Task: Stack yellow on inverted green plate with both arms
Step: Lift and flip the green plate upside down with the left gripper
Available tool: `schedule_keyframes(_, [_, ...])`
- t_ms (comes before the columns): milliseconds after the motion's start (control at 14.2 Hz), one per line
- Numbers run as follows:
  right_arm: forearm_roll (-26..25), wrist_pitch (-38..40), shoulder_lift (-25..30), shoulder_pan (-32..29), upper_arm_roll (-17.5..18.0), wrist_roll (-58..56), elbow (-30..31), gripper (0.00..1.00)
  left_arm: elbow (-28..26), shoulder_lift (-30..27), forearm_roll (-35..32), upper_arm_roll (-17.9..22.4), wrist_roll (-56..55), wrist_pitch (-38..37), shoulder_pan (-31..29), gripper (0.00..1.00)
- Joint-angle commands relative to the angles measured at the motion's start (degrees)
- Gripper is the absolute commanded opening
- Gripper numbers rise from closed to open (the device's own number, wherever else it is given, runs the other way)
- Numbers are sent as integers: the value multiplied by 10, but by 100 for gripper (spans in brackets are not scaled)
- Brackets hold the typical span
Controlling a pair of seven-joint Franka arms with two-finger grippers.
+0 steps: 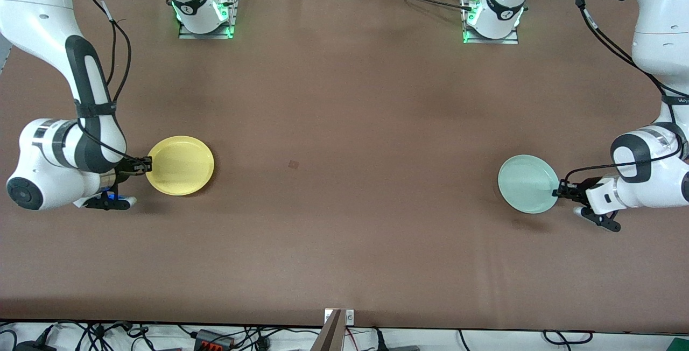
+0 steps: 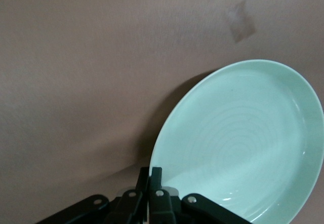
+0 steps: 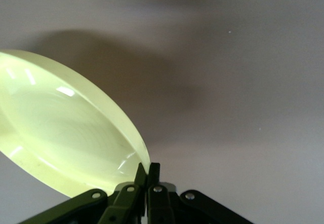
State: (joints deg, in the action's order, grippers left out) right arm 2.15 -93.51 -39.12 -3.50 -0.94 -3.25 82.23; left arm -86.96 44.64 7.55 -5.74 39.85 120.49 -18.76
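From the wrist views we see what the front view also shows: our left gripper point(image 2: 152, 181) pinches the glossy green plate point(image 2: 243, 143) by its rim, and our right gripper point(image 3: 147, 176) likewise clamps the yellow plate point(image 3: 61, 133). Both plates hang tilted over the brown table point(image 1: 344, 222). A faint square mark point(image 1: 293, 164) sits mid-table, with wide bare cloth between it and each plate.

Even overhead light, soft shadows beneath both plates; the right wrist view is pale, with glare on the yellow plate point(image 3: 61, 133).

Right gripper point(image 1: 146, 165) pinching yellow plate's point(image 1: 180, 165) rim; left gripper point(image 1: 560, 190) clamped on green plate's point(image 1: 527, 183) edge, ends of brown table point(image 1: 344, 125).
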Motion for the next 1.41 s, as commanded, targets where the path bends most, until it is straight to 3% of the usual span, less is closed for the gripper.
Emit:
schedule_keyframes(0, [40,28,-3,-4,8,-25,-17,0,31,-16,4,5,-12,-15,33,1])
schedule_keyframes(211, [65,33,2,-3,8,-29,-18,0,31,-67,-66,6,-95,-46,82,1])
schedule_keyframes(493, [70,33,5,-2,15,-29,-18,0,32,-107,-238,-1,-282,-95,184,1])
schedule_keyframes(845, [84,33,5,-2,15,-29,-18,0,33,-110,-407,1,-492,-174,342,1])
schedule_keyframes(986, [85,33,5,-2,16,-29,-18,0,32,-106,-518,1,-531,-203,398,1])
schedule_keyframes(1338, [85,33,5,-3,16,-31,-18,0,33,-68,-632,7,-650,-242,508,1])
